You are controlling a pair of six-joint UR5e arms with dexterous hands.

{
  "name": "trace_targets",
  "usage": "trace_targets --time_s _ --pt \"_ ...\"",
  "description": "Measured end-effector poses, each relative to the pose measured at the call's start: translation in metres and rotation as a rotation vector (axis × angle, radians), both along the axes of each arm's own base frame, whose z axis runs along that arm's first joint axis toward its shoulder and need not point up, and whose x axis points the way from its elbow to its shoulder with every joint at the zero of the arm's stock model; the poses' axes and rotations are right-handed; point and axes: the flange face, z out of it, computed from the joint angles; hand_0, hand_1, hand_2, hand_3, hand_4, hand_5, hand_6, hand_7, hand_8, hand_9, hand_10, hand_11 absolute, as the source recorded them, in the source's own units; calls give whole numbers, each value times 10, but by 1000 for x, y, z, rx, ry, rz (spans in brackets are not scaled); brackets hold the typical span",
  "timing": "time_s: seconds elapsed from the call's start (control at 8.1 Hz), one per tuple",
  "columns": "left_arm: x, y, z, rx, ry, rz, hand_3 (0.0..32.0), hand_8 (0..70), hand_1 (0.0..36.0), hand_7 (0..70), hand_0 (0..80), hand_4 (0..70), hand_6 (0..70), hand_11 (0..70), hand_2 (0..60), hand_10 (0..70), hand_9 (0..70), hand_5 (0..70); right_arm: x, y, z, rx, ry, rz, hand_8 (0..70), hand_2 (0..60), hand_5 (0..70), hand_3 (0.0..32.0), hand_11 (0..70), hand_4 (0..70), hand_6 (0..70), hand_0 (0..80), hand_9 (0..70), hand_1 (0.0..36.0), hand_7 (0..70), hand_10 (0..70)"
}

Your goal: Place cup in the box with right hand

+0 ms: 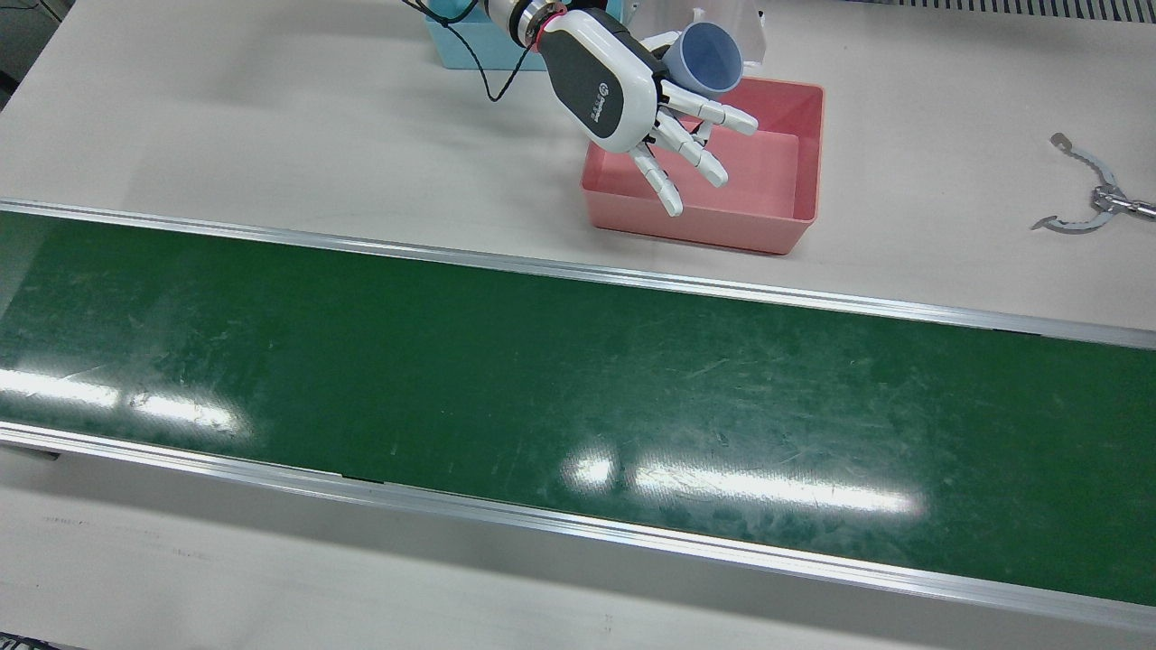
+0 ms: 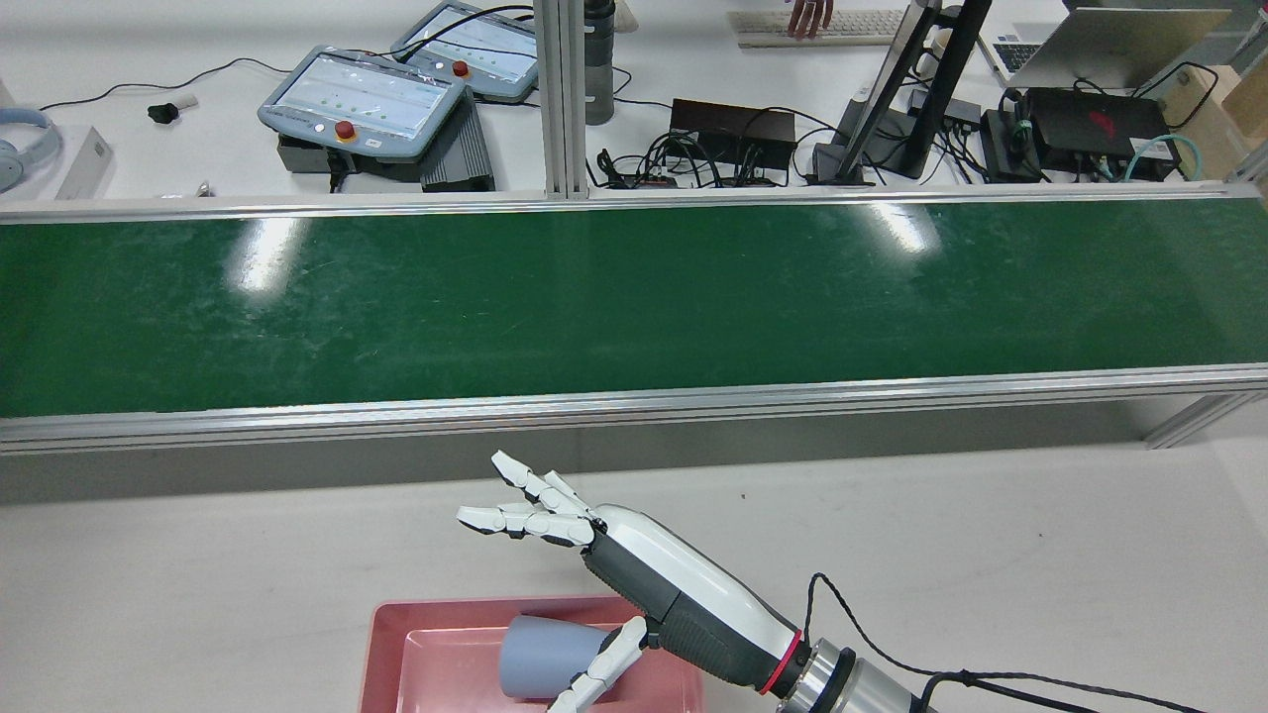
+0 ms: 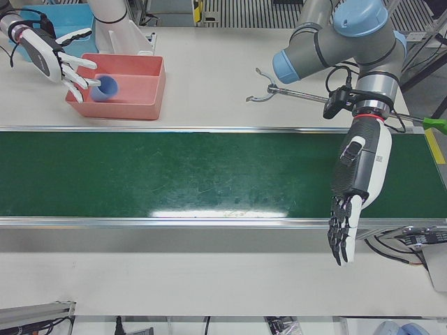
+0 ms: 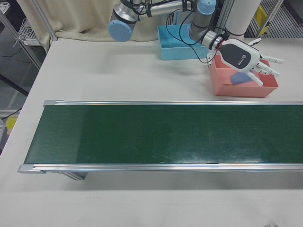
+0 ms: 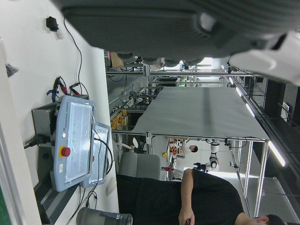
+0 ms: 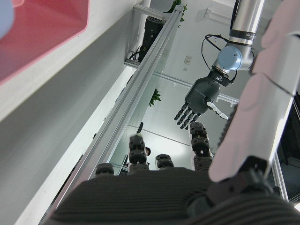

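A grey-blue cup point(image 1: 709, 59) lies on its side inside the pink box point(image 1: 806, 181), with its mouth toward the left arm's side. From the rear, the cup point(image 2: 540, 659) rests at the box's point(image 2: 381, 654) middle with my right thumb beside it. My right hand point(image 1: 632, 99) hovers over the box's near-left corner, fingers spread and straight, open, with nothing in its grip. My left hand point(image 3: 353, 195) hangs far away over the belt's front edge, fingers pointing forward and open. The right-front view shows the cup point(image 4: 241, 78) under the right hand point(image 4: 246, 56).
A long green conveyor belt point(image 1: 578, 379) runs across the table in front of the box. A blue bin point(image 4: 177, 45) stands behind the box beside the right arm. A metal claw tool point(image 1: 1093, 194) lies on the table toward the left arm's side.
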Motion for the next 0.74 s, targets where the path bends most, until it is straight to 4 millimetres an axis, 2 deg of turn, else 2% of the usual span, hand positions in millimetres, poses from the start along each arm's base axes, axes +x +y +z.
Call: trace_targets --time_s 0.12,0.25,0.37,0.49,0.62,0.74 --pt "0 0 0 0 0 0 0 0 0 0 0 0 0 0 0 0 0 0 -1 2 -1 3 -1 -7 0 0 40 0 0 0 30 488 3 149 89 0" --pt "0 0 0 0 0 0 0 0 0 0 0 0 0 0 0 0 0 0 1 3 0 4 -1 -12 0 0 32 0 0 0 38 460 28 120 137 0" --pt "0 0 0 0 1 0 0 0 0 0 0 0 0 0 0 0 0 0 13 -1 0 2 -9 -6 14 185 54 0 6 0 51 482 60 211 171 0" --pt "0 0 0 0 0 -1 0 0 0 0 0 0 0 0 0 0 0 0 39 -19 0 -2 -23 37 86 600 152 0 86 0 99 561 158 360 279 24" --pt "0 0 0 0 0 -1 0 0 0 0 0 0 0 0 0 0 0 0 70 -45 -3 -9 -43 103 122 394 122 0 110 0 107 632 223 360 337 49" --pt "0 0 0 0 0 -1 0 0 0 0 0 0 0 0 0 0 0 0 102 -78 -2 -25 -67 186 128 296 119 0 123 0 107 642 231 360 334 59"
